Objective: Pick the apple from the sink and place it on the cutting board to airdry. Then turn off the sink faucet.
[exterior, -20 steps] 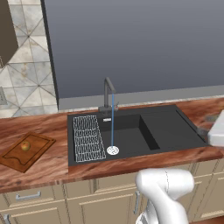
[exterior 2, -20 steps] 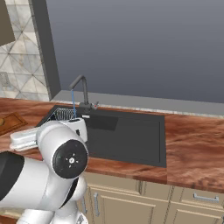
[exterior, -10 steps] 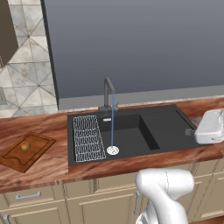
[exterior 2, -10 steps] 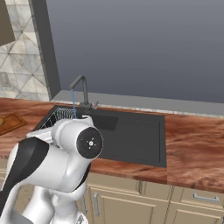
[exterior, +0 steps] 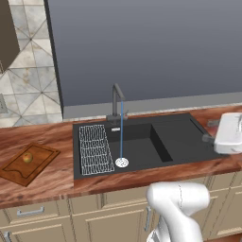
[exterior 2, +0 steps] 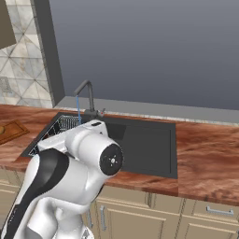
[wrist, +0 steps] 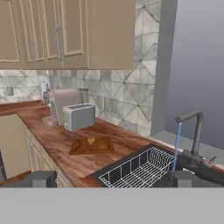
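Apple [exterior: 27, 157] already on cutting board [exterior: 41, 163]; water running. Fingers [wrist: 39, 178] spread wide, empty. Best approached from the side, nudging faucet [exterior: 116, 101] lever [wrist: 211, 161] shut.

1. The arm [exterior 2: 70, 186] hides the front left part of the sink [exterior 2: 149, 149] in the right base view.
2. There the board [exterior 2: 10, 130], left of the sink, is cut off by the picture's edge.
3. In the left base view the hand [exterior: 230, 134], over the sink's right end, runs past the edge.
4. The faucet [exterior: 116, 101] lever is too small to read.
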You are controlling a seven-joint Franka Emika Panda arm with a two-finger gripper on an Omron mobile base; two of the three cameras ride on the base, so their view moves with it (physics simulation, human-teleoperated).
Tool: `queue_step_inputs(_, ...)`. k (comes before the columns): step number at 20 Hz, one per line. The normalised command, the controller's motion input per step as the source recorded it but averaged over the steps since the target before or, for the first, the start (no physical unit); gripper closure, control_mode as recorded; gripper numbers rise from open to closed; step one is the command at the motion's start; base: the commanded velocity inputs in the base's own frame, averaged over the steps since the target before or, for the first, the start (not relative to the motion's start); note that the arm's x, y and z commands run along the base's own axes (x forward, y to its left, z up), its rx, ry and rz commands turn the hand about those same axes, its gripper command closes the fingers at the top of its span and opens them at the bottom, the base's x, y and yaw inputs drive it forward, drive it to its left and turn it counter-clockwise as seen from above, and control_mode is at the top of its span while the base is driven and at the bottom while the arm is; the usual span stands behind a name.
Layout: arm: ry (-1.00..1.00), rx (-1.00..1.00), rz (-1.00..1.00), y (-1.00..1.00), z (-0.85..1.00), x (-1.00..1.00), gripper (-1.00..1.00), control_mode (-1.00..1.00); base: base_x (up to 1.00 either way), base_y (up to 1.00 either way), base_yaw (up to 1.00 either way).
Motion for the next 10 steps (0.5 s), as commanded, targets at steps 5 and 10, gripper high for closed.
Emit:
queue_step_inputs(5, -0.13, 0.17, 0.0, 0.08, -0.16, 0.34, -1.0, -1.0, 0.0, 0.0, 0.0)
queue_step_inputs(10, -0.09, 0.14, 0.0, 0.15, -0.16, 0.25, -1.0, -1.0, 0.0, 0.0, 0.0)
